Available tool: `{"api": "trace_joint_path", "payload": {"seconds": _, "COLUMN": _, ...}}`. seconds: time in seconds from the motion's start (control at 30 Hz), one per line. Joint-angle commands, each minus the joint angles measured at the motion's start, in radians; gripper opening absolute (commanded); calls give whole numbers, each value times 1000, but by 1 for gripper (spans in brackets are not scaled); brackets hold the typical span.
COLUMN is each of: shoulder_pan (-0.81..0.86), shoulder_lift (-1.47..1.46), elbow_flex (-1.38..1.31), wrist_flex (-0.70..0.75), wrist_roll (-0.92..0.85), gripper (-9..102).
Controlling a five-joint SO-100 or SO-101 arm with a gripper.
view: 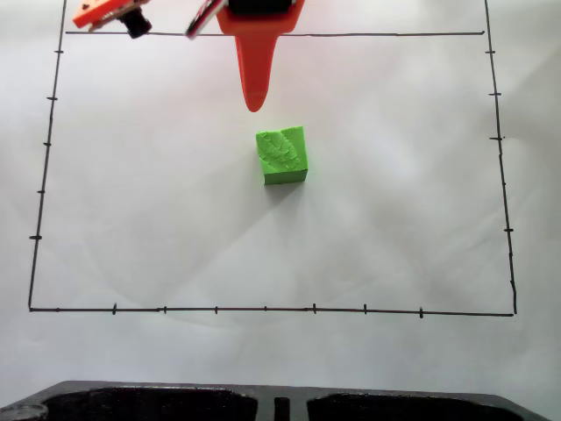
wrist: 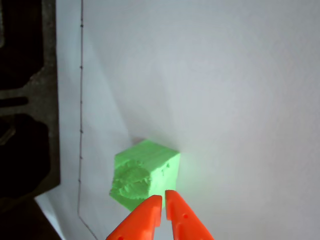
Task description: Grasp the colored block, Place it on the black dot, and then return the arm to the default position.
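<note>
**Green cube sits free on the paper, orange claw closed just above it**

A small bright lime-green cube with a rough, bumpy top face (view: pixel 282 155) rests near the middle of a white paper sheet (view: pixel 158 202), inside a thin black hand-drawn border with tick marks (view: pixel 263 309). In the fixed view the pointed orange plastic finger of the arm (view: pixel 254 61) reaches down from the top edge, and its tip ends just short of the cube's far side, not touching it. Beside it at the top edge show more orange parts and a black piece of the arm.

In the wrist view the orange two-finger gripper (wrist: pixel 163 200) comes in from the bottom edge. Its two tips stand pressed almost together with only a slim slit between them, holding nothing. They overlap the near lower edge of the cube (wrist: pixel 145 172) in that picture; whether they touch it cannot be told. A dark moulded tray (wrist: pixel 25 100) lies along the left edge, off the paper.
</note>
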Motion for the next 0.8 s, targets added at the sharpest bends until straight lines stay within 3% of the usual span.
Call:
{"api": "trace_joint_path", "payload": {"seconds": 0.0, "shoulder_pan": 6, "shoulder_lift": 17, "elbow_flex": -5, "wrist_flex": 3, "wrist_roll": 6, "gripper": 0}}
{"api": "trace_joint_path", "payload": {"seconds": 0.77, "shoulder_pan": 15, "shoulder_lift": 17, "elbow_flex": -5, "wrist_flex": 5, "wrist_roll": 18, "gripper": 0}}
